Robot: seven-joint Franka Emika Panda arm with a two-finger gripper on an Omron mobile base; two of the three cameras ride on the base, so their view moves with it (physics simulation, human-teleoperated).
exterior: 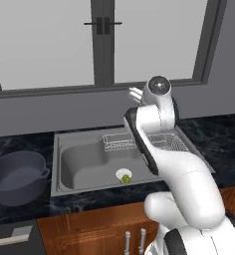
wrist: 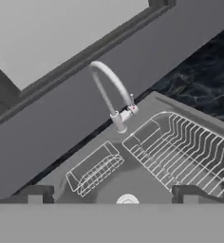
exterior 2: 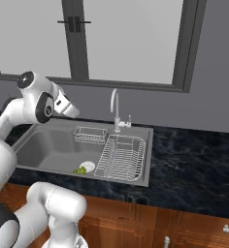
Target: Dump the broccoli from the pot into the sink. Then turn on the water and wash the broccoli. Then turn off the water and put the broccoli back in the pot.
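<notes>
I see my gripper (wrist: 112, 193) spread wide and empty above the sink (wrist: 147, 178); faucet (wrist: 110, 90) ahead of the fingers (wrist: 35, 194), drain (wrist: 127, 200) between them.

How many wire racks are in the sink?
2. A small wire basket sits at the back of the sink, left of the faucet. A large dish rack fills the sink's right side.

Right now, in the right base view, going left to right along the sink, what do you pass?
Gripper → broccoli beside the drain → small wire basket → faucet → dish rack → dark countertop.
</notes>
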